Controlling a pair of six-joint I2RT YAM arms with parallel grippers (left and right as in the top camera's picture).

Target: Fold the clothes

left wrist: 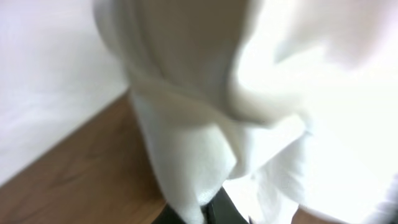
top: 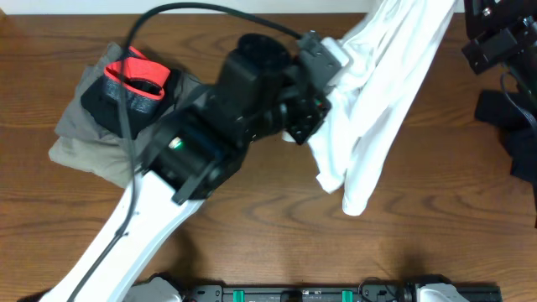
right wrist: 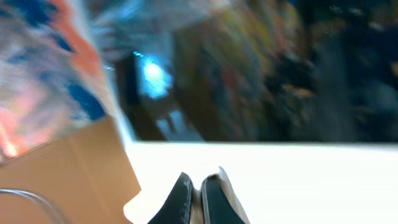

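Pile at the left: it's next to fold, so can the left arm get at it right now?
Probably not yet. The left gripper seems shut on the hanging white shirt, so it is occupied. The pile lies partly beneath that arm, but once it lets go the way looks free.

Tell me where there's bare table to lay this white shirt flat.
Widest bare tabletop lies between the hanging white shirt, the dark clothes at the right edge and the front rail. Left side is crowded: the folded pile and the left arm cover it.
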